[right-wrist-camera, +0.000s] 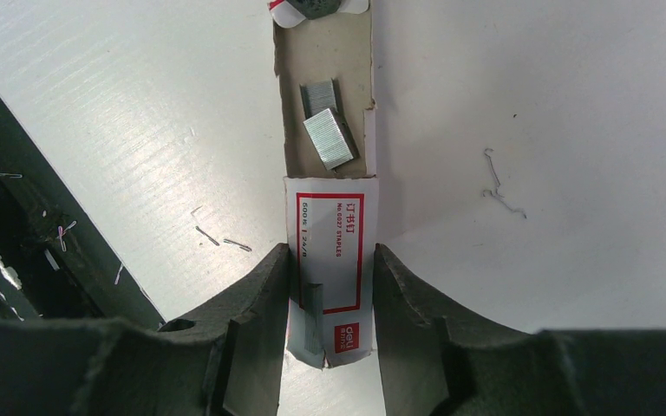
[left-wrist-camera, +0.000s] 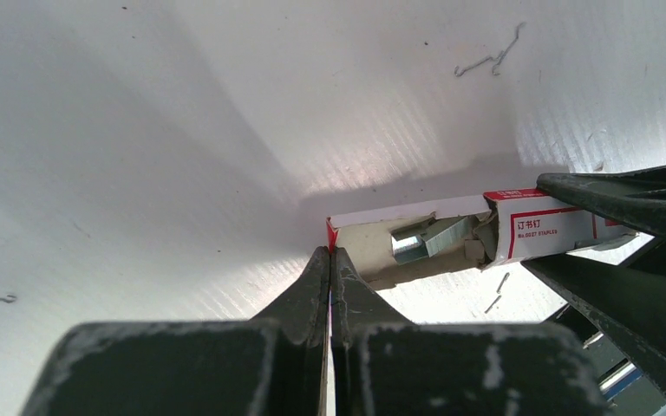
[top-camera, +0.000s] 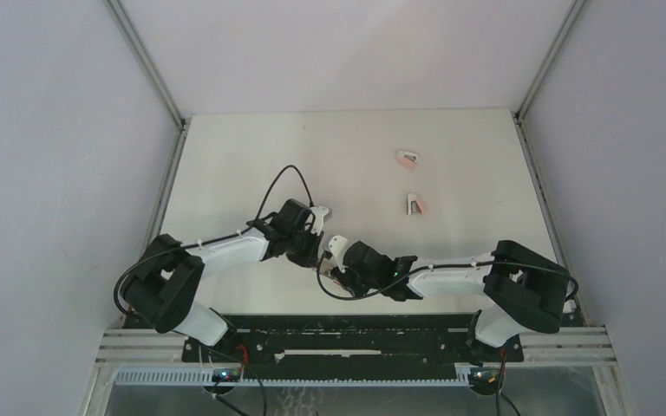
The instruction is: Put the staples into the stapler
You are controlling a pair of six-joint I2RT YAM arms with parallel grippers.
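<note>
From above, your two arms meet nose to nose near the middle of the worktop's near edge, left claw and right claw almost touching. What sits between them is too small to make out from up here. Two small pink objects lie well apart from the claws, out toward the far right corner. Over to your left wrist camera: the left claw is pinched together on the thin cardboard end of the box of staples, right at the tip of its open tray. Silver staple strips show inside that tray, and the right claw's dark fingers reach around the red-and-white sleeve at the other end. Bent loose staples lie on the worktop beyond. Now your right wrist camera: the right claw is part open around the box of staples, one finger against each long side of the printed sleeve. The tray stands partway out of the sleeve, away from the camera, with two staple strips lying in it. The left claw's tip grips its far end at the top of the view. More loose staples are scattered on either side.
</note>
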